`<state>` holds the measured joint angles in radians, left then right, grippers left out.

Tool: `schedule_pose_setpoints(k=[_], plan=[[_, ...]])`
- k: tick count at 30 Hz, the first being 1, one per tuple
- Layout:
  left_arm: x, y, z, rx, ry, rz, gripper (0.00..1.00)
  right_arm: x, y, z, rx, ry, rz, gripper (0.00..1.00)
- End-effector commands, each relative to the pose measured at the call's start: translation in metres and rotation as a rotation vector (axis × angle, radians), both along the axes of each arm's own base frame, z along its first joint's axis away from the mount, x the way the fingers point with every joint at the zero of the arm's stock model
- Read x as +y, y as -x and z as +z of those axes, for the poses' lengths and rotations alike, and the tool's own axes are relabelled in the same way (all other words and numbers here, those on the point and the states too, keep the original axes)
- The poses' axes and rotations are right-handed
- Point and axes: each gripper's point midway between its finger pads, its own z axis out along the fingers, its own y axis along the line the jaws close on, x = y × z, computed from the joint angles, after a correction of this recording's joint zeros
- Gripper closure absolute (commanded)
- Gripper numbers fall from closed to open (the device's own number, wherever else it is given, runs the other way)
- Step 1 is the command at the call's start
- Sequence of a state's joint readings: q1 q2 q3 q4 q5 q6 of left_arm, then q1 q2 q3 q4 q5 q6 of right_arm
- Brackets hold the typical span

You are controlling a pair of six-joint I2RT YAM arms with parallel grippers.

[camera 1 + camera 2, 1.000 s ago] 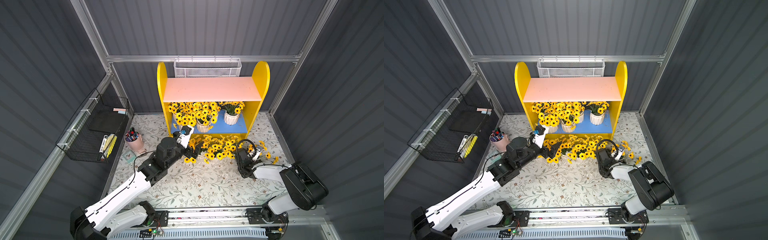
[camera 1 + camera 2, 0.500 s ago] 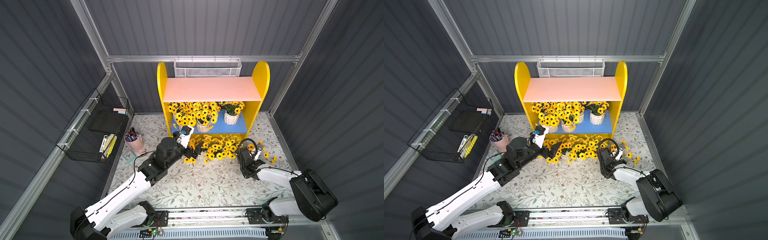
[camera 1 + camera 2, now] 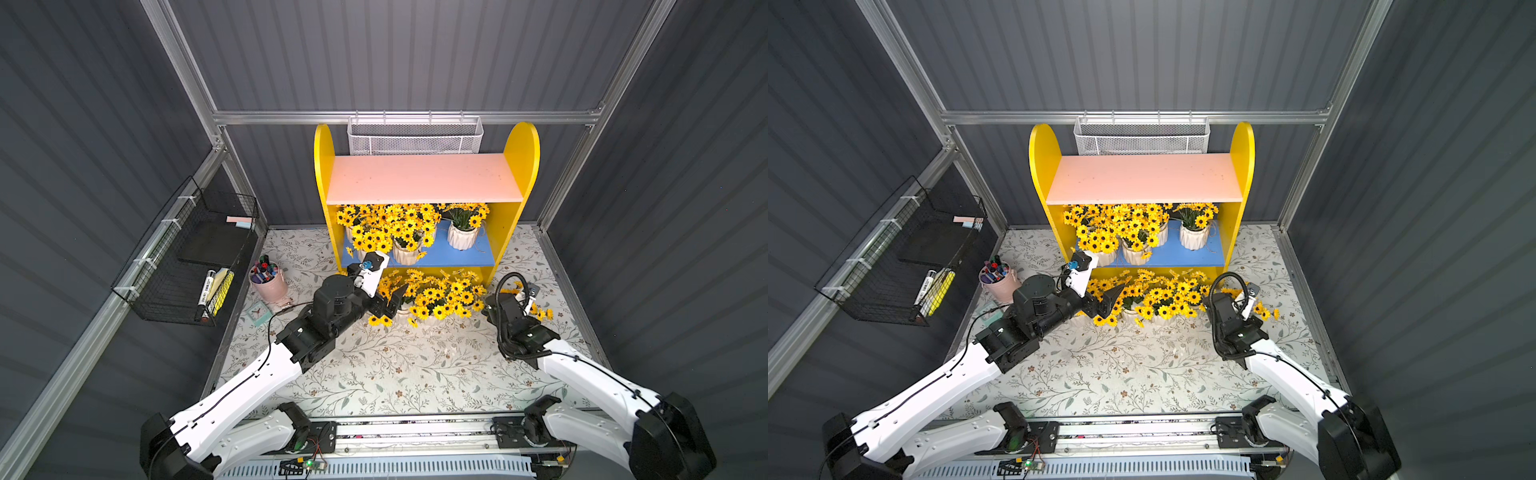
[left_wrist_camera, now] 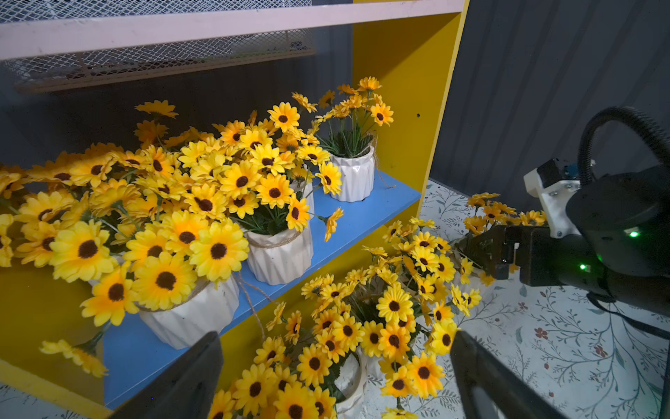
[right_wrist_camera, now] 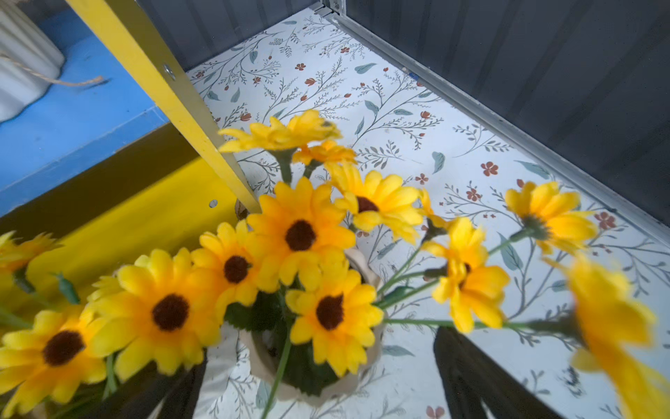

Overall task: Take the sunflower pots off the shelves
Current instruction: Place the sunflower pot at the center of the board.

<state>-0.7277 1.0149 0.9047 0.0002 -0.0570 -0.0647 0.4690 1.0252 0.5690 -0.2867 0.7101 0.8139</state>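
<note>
Sunflower pots point(image 3: 461, 237) crowding the blue lower board of the shelves point(image 3: 521, 149), more of them bunched on the floral mat point(image 3: 395, 365) just in front. Left gripper point(image 4: 337, 377) spread wide and empty, low over the mat-side blooms. Right gripper point(image 5: 321, 344) likewise spread, straddling one mat pot point(image 5: 362, 261) beside the yellow side panel, not clamped.

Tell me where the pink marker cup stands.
In a top view the pink cup stands at the left edge of the floral mat, between the black wire rack and the shelves.
</note>
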Motion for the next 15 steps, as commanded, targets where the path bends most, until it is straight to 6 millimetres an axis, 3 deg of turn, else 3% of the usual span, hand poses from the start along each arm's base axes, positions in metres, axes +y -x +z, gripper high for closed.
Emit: schedule_pose_setpoints(k=[1, 5, 10, 12, 15], plan=[[-0.003, 0.007, 0.008, -0.018, 0.018, -0.029, 0.01, -0.002, 0.019, 0.001, 0.077, -0.011, 0.035, 0.01], [-0.004, 0.01, 0.009, -0.02, 0.021, -0.036, 0.0, -0.014, 0.04, 0.005, 0.103, -0.036, 0.012, 0.04], [-0.005, 0.012, 0.011, -0.028, 0.02, -0.04, 0.01, -0.042, 0.071, -0.009, 0.121, -0.188, -0.076, 0.38], [-0.005, 0.013, 0.012, -0.032, 0.017, -0.04, 0.01, -0.053, 0.081, -0.011, 0.087, -0.237, -0.111, 0.46], [-0.006, 0.014, 0.012, -0.034, 0.016, -0.042, 0.01, -0.062, 0.089, -0.006, 0.03, -0.261, -0.128, 0.43]])
